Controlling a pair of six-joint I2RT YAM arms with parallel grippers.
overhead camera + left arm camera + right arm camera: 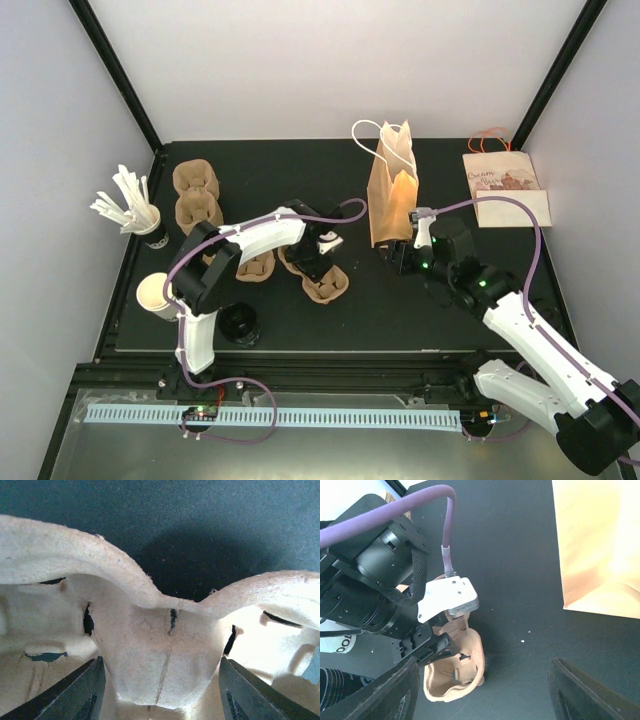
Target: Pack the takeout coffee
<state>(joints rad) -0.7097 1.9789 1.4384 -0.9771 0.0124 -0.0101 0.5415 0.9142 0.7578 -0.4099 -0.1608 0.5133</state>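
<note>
A crushed or slipping hold is judged the main risk here: the pulp cup carrier point(326, 284) looks thin and springy, and if it is pinched only by its narrow centre ridge it may be buckled, twisted or tipped when it is lifted. A second risk is judged to lie in the crowding. The right gripper point(392, 252) is held low, just beside the foot of the upright paper bag point(390, 195), so the bag could be knocked over by either arm. The carrier is seen lying flat near the middle of the table point(420, 315), to the left of the bag and apart from it. The left gripper point(162, 702) is set down over the carrier, with the centre ridge between its jaws. Those jaws are seen apart and close against the ridge on both sides, but whether the ridge is already pinched cannot be told. The right gripper is seen with its jaws wide apart and nothing between them.
</note>
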